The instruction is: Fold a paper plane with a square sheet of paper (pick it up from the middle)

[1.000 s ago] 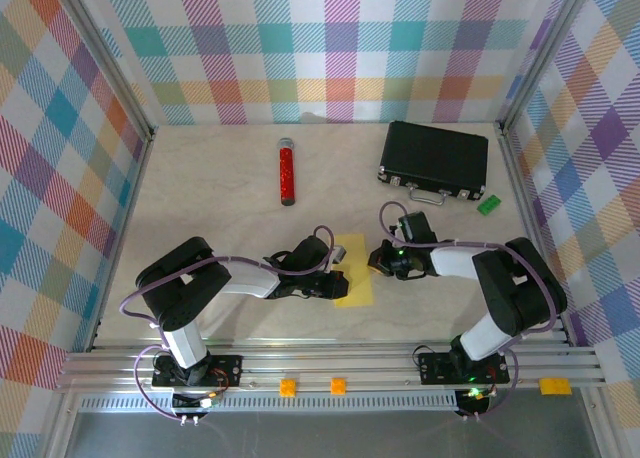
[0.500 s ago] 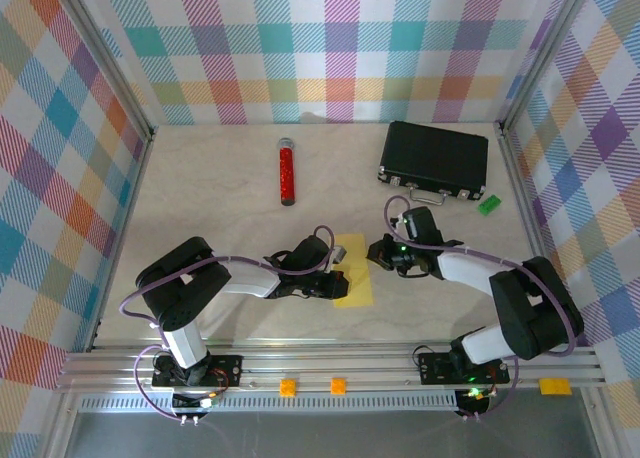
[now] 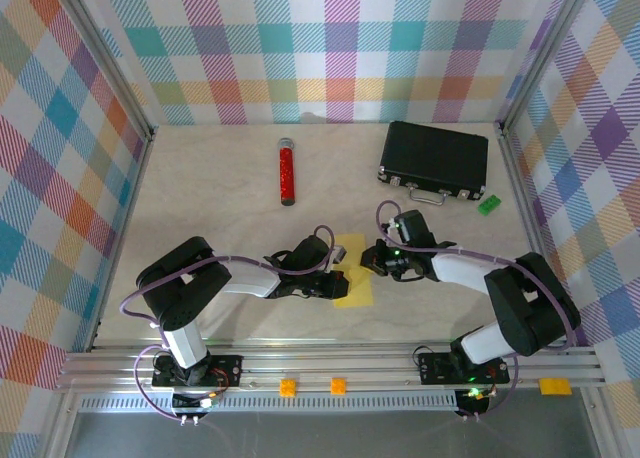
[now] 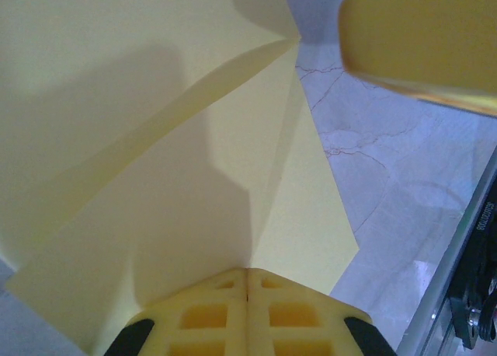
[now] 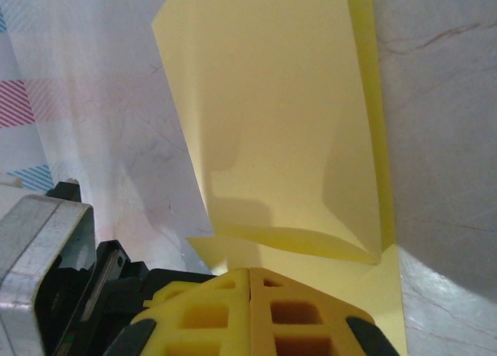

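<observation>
The square sheet of paper (image 3: 356, 275) lies creased on the table between my two grippers. In the left wrist view the yellow paper (image 4: 155, 138) has diagonal folds meeting in a point at the upper right. My left gripper (image 3: 336, 279) (image 4: 247, 272) is shut, its tips down on the sheet's left side. My right gripper (image 3: 373, 262) (image 5: 250, 272) is shut too and hovers just above the sheet's right edge. In front of it a folded flap (image 5: 272, 123) stands slightly lifted. One right finger (image 4: 423, 37) shows in the left wrist view.
A red cylinder (image 3: 287, 173) lies at the back left of centre. A black case (image 3: 434, 160) sits at the back right with a small green block (image 3: 488, 205) beside it. Checked walls enclose the table, and a metal rail (image 3: 330, 363) runs along the near edge.
My right gripper has edged left, closer onto the paper's right edge, and its arm has swung outward. The left arm and the paper have stayed still.
</observation>
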Available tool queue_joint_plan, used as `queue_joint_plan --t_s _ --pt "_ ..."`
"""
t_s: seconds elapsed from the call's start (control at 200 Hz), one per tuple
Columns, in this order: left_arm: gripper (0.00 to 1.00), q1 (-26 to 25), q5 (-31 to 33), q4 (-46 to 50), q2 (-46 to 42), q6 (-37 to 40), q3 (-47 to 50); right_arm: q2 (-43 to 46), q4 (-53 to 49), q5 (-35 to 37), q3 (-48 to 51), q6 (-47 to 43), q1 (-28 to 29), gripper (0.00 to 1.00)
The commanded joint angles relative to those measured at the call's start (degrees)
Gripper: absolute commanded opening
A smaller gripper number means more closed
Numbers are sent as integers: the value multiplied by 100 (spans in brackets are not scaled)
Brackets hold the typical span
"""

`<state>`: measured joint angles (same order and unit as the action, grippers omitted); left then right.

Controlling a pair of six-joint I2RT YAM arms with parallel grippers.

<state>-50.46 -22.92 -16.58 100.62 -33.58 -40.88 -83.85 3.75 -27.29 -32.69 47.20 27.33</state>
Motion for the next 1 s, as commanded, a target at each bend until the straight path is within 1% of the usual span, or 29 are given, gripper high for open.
queue_joint_plan --t_s 0.0,0.175,0.335,0.435,0.54,0.62,0.74,0.85,0.995 --pt "0 21 156 842 379 1 135 -181 -21 -58 -184 70 143 0" --pt "0 27 138 867 405 11 116 -499 95 -40 -250 136 290 0" --pt "0 23 138 854 422 14 138 -608 -121 605 -10 16 249 0" --pt "0 24 160 902 432 18 128 -528 -182 778 115 -119 -7 0" --pt "0 27 136 895 402 37 142 -528 25 453 193 -149 -455 0" --pt "0 25 159 919 379 56 151 -380 83 365 193 -168 -594 0" --pt "0 26 190 884 358 49 170 36 91 350 199 -130 -596 0" --pt "0 26 141 1011 384 124 63 306 381 20 315 24 -561 0" --pt "0 25 173 1007 341 117 37 105 475 -175 250 196 -208 0"
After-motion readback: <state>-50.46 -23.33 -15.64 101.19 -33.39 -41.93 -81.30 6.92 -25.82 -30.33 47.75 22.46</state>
